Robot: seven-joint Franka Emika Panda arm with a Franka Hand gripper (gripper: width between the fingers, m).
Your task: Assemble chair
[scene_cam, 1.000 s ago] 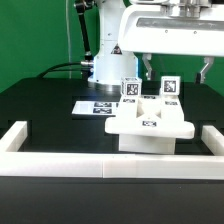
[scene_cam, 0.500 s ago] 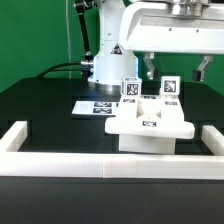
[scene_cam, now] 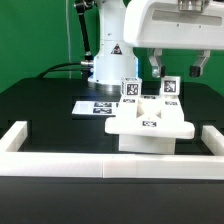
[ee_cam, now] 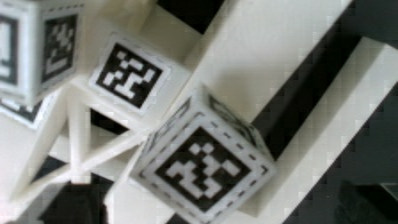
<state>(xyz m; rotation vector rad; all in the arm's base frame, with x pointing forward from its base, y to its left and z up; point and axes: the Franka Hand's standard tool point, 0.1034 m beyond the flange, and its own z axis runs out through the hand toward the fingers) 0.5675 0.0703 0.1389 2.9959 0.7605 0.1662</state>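
Note:
The chair [scene_cam: 150, 122] is a chunky white block near the front wall, with two tagged square legs standing up from it. One leg [scene_cam: 129, 88] is toward the exterior view's left, the other leg [scene_cam: 169, 87] toward its right. My gripper [scene_cam: 178, 70] hangs open just above the right leg, one dark finger [scene_cam: 156, 64] on each side and nothing between them. The wrist view is filled with a tagged leg end [ee_cam: 210, 165] and a second tagged piece [ee_cam: 128, 75] seen close up.
The marker board [scene_cam: 93, 107] lies flat behind the chair toward the exterior view's left. A low white border wall [scene_cam: 100, 165] runs along the front and up both sides. The white robot base [scene_cam: 105, 65] stands at the back.
The hand has shifted slightly above the chair, and its two fingers are still wide open above the right leg. The chair has not moved.

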